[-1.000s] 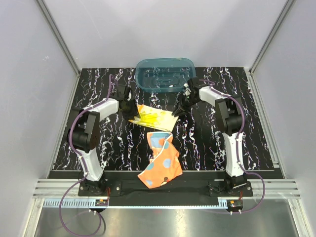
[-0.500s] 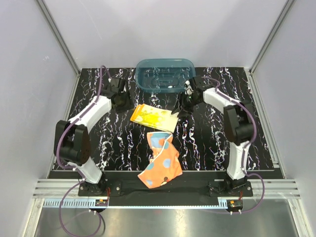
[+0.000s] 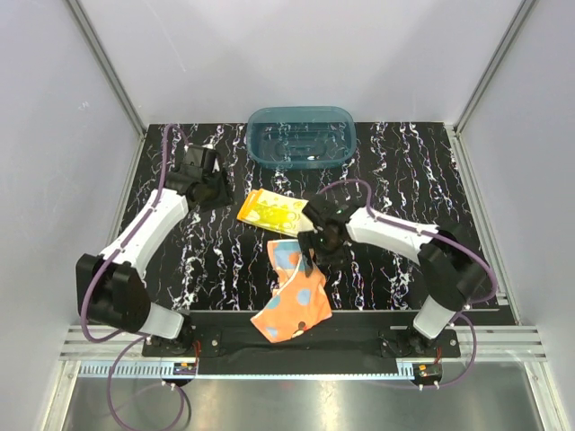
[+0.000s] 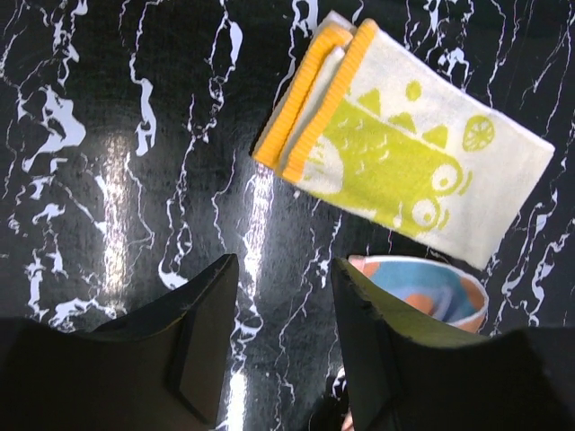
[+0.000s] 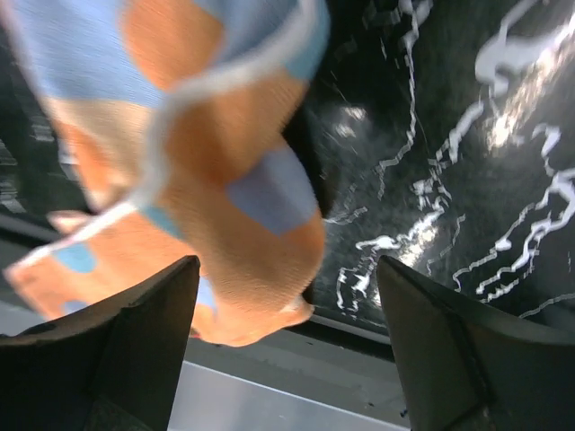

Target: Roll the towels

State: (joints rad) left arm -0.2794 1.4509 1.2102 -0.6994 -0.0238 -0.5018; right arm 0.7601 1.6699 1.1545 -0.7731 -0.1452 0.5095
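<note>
Back left: left gripper (image 3: 216, 190) (image 4: 283, 341) above bare table (image 3: 395, 180), jaws spread, only black marbled surface between them.

Just right of it: yellow towel (image 3: 274, 214) (image 4: 404, 153), flat and folded into a slanted rectangle, orange-ribbed edges doubled at its left end, green print facing up. Clear of the left fingers (image 4: 202, 346), untouched.

Behind that, at the table's far middle: teal tub (image 3: 301, 136), upright, well apart from both arms.

In front of the yellow towel, almost touching its near edge: orange towel (image 3: 292, 301) (image 4: 431, 292) (image 5: 225, 180), crumpled, unrolled, stretching from mid-table down to the front edge, blue and orange patches showing.

Over its far end: right gripper (image 3: 310, 242) (image 5: 286, 269), arm reaching in from the right, jaws spread wide. In the wrist view, cloth blurred and close, bunched between the 2 fingers (image 5: 449, 350) and nearer the one on the view's left; contact impossible to tell. No pinch on it.
</note>
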